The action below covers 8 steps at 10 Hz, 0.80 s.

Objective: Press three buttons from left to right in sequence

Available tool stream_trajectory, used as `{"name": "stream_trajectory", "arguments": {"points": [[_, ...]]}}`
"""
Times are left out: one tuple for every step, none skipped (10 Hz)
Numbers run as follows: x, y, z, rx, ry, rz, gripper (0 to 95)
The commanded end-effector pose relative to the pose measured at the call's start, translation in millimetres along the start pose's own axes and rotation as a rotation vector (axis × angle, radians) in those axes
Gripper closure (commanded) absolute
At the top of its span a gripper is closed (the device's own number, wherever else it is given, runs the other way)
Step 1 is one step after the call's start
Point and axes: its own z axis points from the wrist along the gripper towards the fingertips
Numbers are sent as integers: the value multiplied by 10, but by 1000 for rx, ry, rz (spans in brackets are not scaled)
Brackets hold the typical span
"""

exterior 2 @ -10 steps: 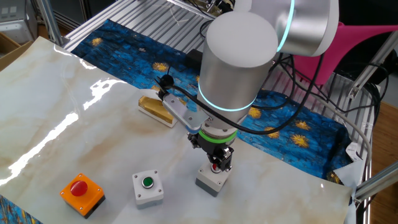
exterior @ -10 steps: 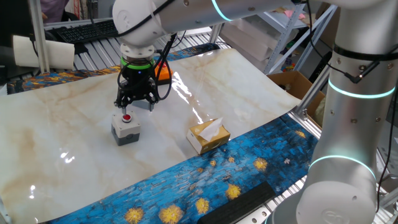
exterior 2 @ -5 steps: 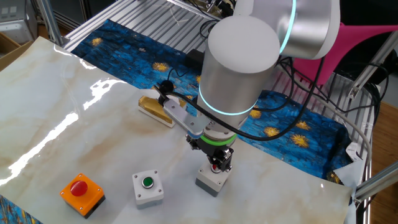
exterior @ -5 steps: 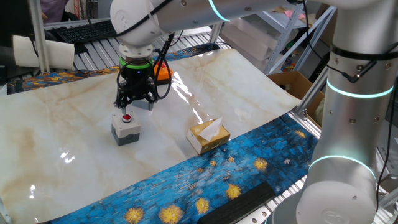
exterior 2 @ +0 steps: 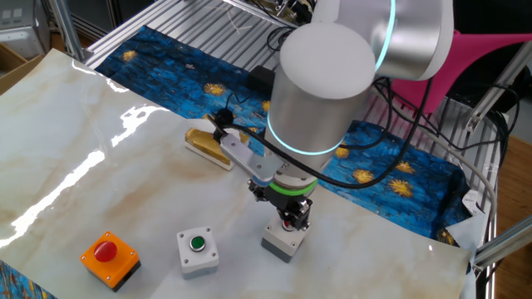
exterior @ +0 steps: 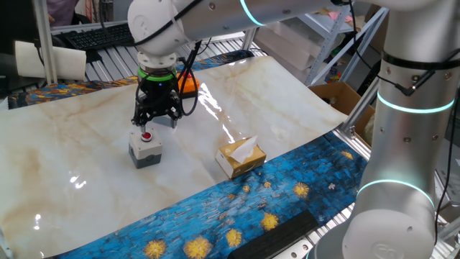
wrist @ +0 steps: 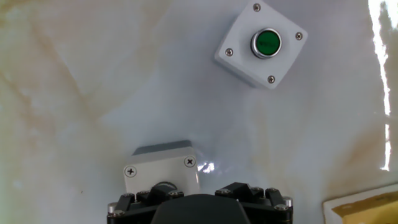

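The grey box with a red button (exterior: pixel 145 147) sits at the left of the marble table top. My gripper (exterior: pixel 154 119) hangs right over it, fingers spread open with nothing between them. The red button (exterior 2: pixel 288 223) shows between the fingers in the other fixed view. In the hand view the gripper (wrist: pixel 200 198) covers part of that box (wrist: pixel 160 170) and its button. Further along stands the grey box with a green button (wrist: pixel 261 43) (exterior 2: pixel 197 250), also seen apart from the gripper. The orange box with a red button (exterior 2: pixel 109 258) (exterior: pixel 188 85) lies beyond it, half hidden behind the arm.
A tan tissue box (exterior: pixel 241 157) lies on the table near the blue patterned cloth (exterior: pixel 237 208), to the side of the grey box. Metal racks and a cardboard box (exterior: pixel 338 97) stand beyond the table's edge. The arm's large body (exterior 2: pixel 320 91) hangs over the table.
The arm's upper part has drifted very slightly. The gripper stays over the grey box with the red button, equally open.
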Motion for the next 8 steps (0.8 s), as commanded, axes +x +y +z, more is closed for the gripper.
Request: {"name": "stream_trajectory", "arguments": {"points": [[-15,4,16,4,-3,0,190],[-19,4,19,6,-1,-4,190],[-22,4,21,7,-1,-3,190],[-25,3,25,8,-1,-2,190],[-29,2,28,25,-4,-20,190],[-31,0,26,75,-10,-69,190],[-36,-5,18,87,-11,-79,190],[-42,-16,-1,70,-11,-68,190]]}}
